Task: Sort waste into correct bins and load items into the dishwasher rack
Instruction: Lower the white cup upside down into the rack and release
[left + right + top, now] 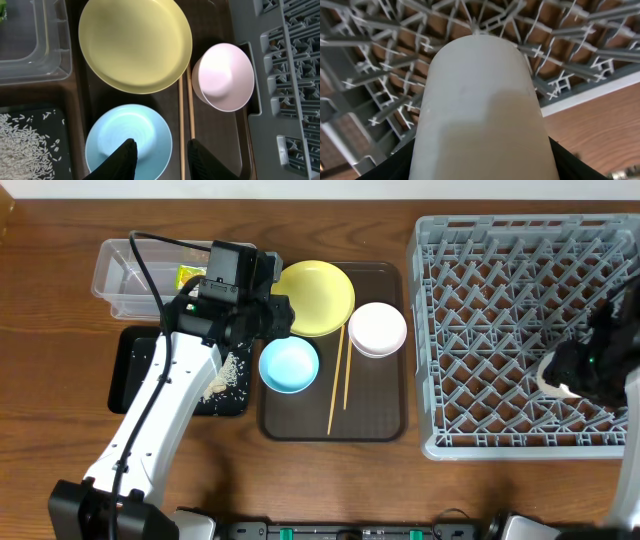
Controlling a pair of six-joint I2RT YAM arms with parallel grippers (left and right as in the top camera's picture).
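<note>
Right end effector [578,372] grips the white cup [480,115] over the dishwasher rack [500,300], lower right; left end effector [160,157] hangs spread above the light-blue bowl [125,132].

Even bright light, soft shadows, white cup [480,115] blurred up close

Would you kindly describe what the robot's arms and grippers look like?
The left arm has white, boxy links with black joints and a black wrist block; a thin black cable loops along it. The left gripper has two tapered matte-black fingers. The right arm looks white where visible, with a black wrist and gripper.
</note>
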